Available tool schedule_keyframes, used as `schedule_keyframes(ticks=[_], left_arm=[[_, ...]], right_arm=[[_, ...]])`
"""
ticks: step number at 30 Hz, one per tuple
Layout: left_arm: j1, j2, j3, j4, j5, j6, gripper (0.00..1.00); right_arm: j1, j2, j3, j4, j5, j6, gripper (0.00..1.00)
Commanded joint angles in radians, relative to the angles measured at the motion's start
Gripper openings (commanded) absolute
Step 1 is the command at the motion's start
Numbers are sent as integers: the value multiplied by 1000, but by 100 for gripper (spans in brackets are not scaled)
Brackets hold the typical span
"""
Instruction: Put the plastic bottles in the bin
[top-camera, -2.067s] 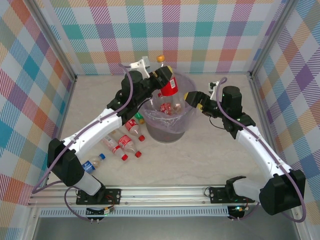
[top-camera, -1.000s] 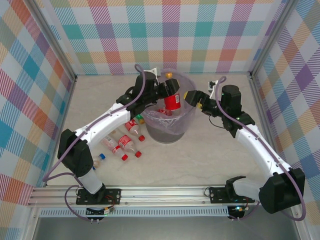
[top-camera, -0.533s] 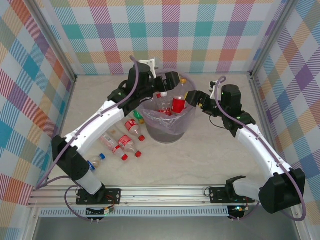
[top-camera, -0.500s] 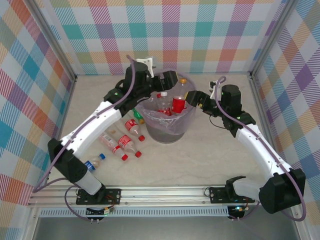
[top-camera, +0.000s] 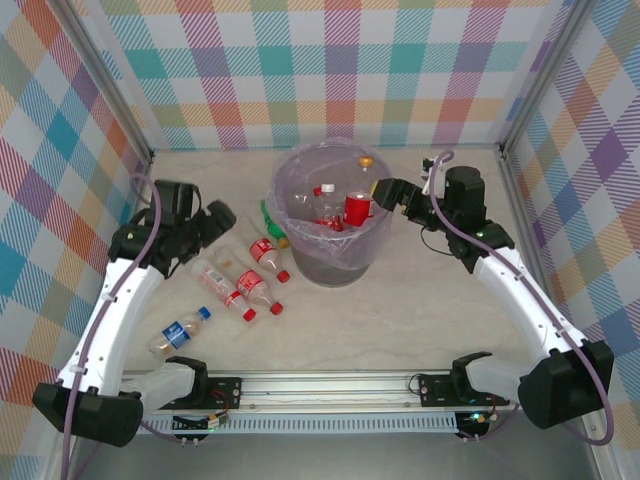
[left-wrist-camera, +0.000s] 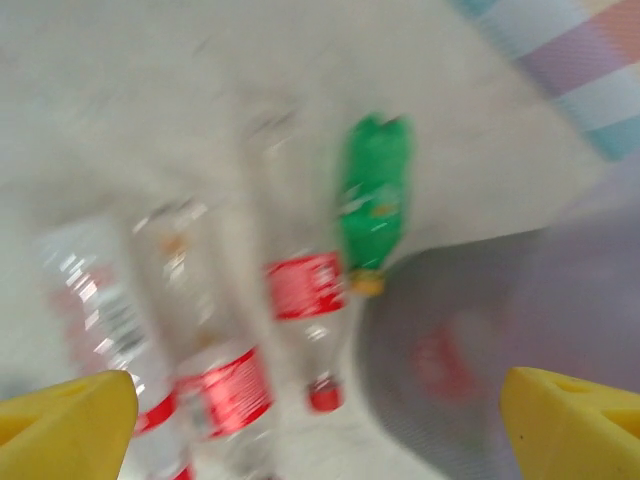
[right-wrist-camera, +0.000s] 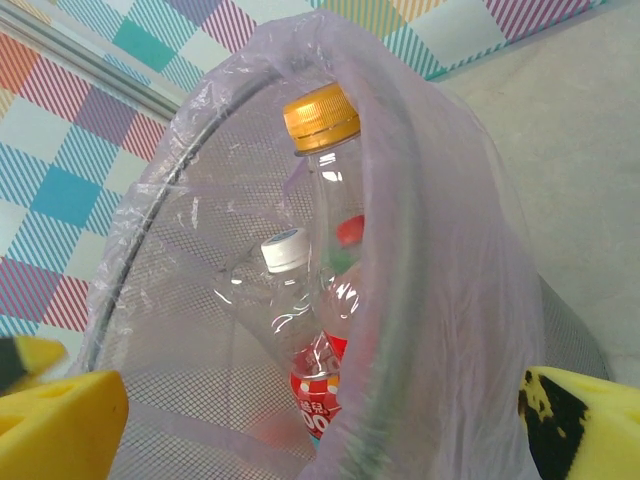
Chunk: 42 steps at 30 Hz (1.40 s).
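The table (top-camera: 420, 300) carries everything. Because it is pale, flat and smooth, a round bottle that is nudged on it may roll off toward the checked walls.

The bin (top-camera: 335, 268) stands in the upper middle of the top view. It could be shifted or tipped if it is struck by the right gripper (top-camera: 386, 192), which hovers at the right rim with its yellow fingers spread wide and nothing pinched. The wall is a round grey mesh. It is lined with a thin, wrinkled, translucent lilac bag (right-wrist-camera: 450, 250), and this loose film may be caught by a finger and pulled out.

The left gripper (top-camera: 213, 222) is at the left of the top view, over the bottles on the table. It is also spread wide and empty. Its wrist view is blurred, so a fine aim cannot be judged.

In the bin are seen an orange-capped bottle (right-wrist-camera: 322, 150), a white-capped bottle (right-wrist-camera: 283, 255) and a red-labelled bottle (top-camera: 357, 210). Left of the bin lie a green bottle (left-wrist-camera: 372, 200) and three red-capped bottles (top-camera: 262, 250), close together. A blue-labelled bottle (top-camera: 182, 330) lies apart at the lower left. Most are thin, glossy cylinders. One may slip from the fingers, or a neighbour may be pushed away when the fingers are closed.
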<state>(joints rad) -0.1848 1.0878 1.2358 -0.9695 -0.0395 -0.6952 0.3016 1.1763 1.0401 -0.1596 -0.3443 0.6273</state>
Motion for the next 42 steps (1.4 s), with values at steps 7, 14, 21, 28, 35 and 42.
schedule_keyframes(ticks=[7,14,21,28,35,42], left_arm=[[169,-112,-277,-176,83,-296,95],[230,-202,-562,-8,102,-628,91],[232,-275,-680,76,-27,-790,88],[253,-185,-718,245,-30,-795,94],[257,-166,-801,344,-40,-864,92],[296,-110,-820,415,-58,-821,91]], right_arm=[[5,-52,21,-11,18,-54,100],[1,-69,29,-54,28,-102,100],[-4,-70,29,-63,20,-117,100],[-4,-67,34,-78,13,-124,100],[-4,-73,34,-98,33,-124,100],[-6,-62,34,-93,25,-114,100]])
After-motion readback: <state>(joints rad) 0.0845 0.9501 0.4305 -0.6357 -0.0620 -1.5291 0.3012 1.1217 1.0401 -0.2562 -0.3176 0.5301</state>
